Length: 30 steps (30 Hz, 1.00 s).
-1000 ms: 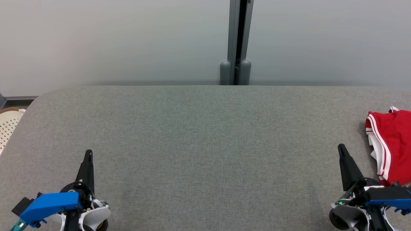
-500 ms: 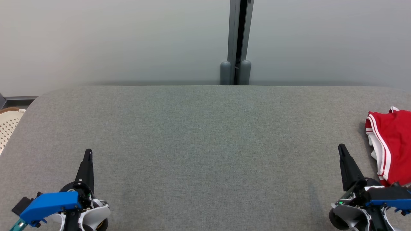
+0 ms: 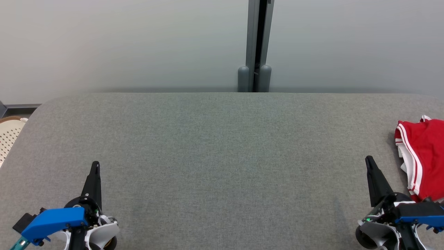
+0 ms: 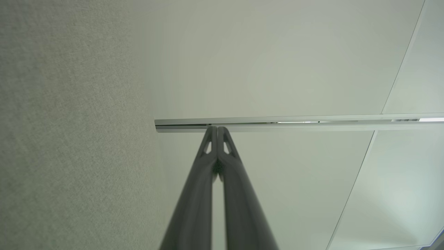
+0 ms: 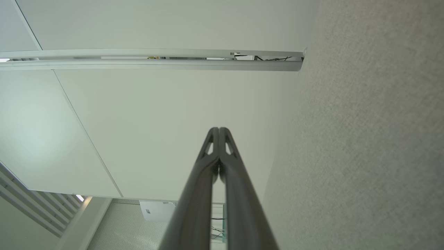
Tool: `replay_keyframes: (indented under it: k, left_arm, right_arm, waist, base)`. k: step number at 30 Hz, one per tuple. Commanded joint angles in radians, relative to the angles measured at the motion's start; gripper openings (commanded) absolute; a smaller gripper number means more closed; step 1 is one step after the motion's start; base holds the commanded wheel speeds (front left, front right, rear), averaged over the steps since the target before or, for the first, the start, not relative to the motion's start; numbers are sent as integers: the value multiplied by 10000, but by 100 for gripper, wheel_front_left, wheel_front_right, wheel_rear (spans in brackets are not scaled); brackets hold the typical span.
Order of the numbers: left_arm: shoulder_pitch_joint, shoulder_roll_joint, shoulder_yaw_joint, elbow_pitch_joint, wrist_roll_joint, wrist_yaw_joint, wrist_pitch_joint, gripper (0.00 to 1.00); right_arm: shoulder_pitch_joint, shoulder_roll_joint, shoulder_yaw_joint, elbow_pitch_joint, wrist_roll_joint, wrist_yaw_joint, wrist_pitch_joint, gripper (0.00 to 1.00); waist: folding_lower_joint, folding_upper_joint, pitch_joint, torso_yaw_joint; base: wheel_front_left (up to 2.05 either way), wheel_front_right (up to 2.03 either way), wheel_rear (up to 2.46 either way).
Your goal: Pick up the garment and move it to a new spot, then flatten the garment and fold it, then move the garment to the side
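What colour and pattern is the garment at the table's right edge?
The garment is red with white stripes along its edge, clearest in the head view.

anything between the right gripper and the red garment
Nothing: in the head view, bare grey tabletop lies between the right gripper and the red garment.

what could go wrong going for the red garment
1. The garment lies bunched at the head view's right edge, partly cut off, so a grasp may catch only one layer.
2. The right gripper beside it is shut; reaching in like that would likely just push the garment.
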Motion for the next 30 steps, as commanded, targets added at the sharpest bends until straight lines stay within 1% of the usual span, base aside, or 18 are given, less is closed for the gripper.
replay_keyframes:
  k: [1,30]
  left_arm:
    - [-102,9,17,-46,-20,-92,37,0]
    - [-102,9,16,-48,-21,-92,36,0]
  right_arm:
    - [114,-59,-20,-42,24,4,45,0]
    - [113,-59,-19,-42,25,4,44,0]
  waist:
    - [0,-1,0,0]
    - [0,-1,0,0]
  base:
    - [0,0,0]
    - [0,0,0]
